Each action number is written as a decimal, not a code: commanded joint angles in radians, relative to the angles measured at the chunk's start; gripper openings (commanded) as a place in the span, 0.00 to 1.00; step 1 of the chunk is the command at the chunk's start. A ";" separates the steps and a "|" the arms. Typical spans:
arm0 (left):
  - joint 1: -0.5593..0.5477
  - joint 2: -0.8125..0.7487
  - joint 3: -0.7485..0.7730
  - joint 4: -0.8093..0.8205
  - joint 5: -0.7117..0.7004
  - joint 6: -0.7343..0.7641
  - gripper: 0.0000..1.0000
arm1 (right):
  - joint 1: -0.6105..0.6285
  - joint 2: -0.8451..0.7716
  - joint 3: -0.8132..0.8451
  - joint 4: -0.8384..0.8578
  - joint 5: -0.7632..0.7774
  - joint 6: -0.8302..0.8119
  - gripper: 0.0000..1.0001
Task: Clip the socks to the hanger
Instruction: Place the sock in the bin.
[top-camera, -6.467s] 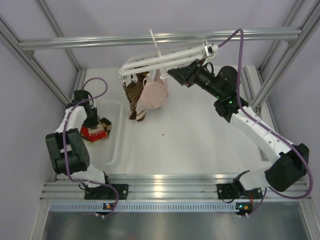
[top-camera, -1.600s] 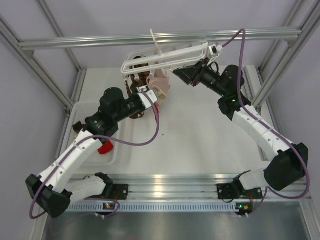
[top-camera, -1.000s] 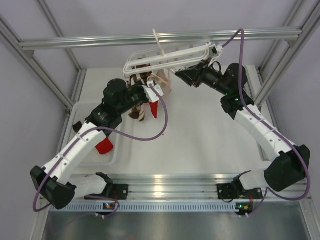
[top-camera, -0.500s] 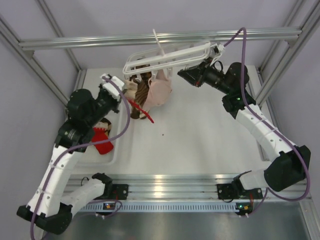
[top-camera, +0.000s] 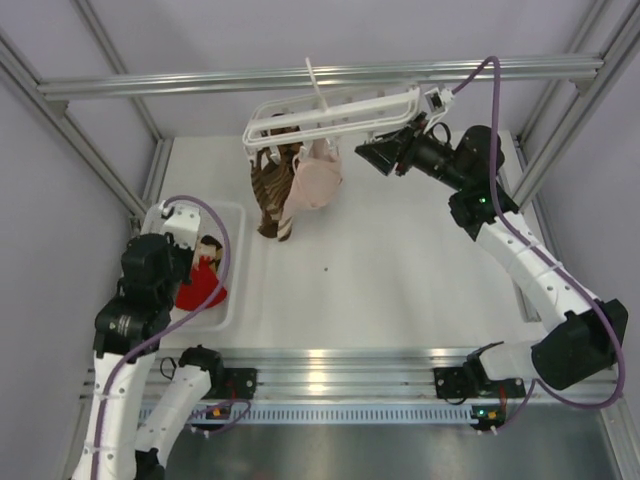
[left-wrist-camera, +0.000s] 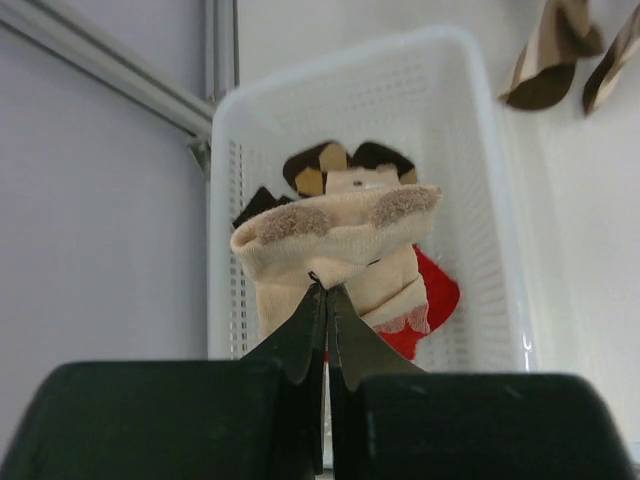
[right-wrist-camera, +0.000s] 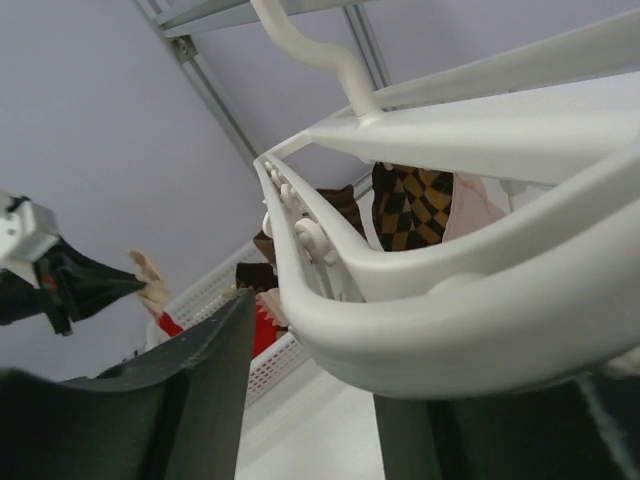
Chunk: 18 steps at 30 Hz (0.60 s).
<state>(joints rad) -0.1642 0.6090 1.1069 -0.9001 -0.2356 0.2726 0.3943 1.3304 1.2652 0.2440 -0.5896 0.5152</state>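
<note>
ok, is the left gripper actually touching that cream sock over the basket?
Touching. Left wrist view: the left gripper is shut, its tips pinching the edge of the cream sock over the white basket.

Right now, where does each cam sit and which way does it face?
Top external: above and behind the bases, looking down on the table; left arm and right arm show, hanger at the far side.
Left wrist: on the left arm, looking forward and down at the basket; left tool pinches a cream sock.
Right wrist: at the right end of the hanger, facing roughly level along it; right tool straddles its frame.
Shared: right wrist also catches the left tool, its sock and the basket.
</note>
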 joint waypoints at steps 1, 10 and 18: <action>0.006 0.061 -0.112 -0.063 -0.119 0.011 0.00 | -0.014 -0.025 0.017 -0.005 -0.003 -0.017 0.48; 0.011 0.137 -0.101 0.215 0.348 -0.010 0.65 | -0.014 -0.086 -0.018 -0.041 -0.009 -0.047 0.66; -0.044 0.342 0.099 0.574 0.871 -0.254 0.69 | -0.014 -0.157 -0.098 -0.048 -0.006 -0.060 0.66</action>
<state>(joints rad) -0.1711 0.8616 1.1721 -0.5697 0.4168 0.1776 0.3920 1.2201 1.1774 0.1749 -0.5953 0.4786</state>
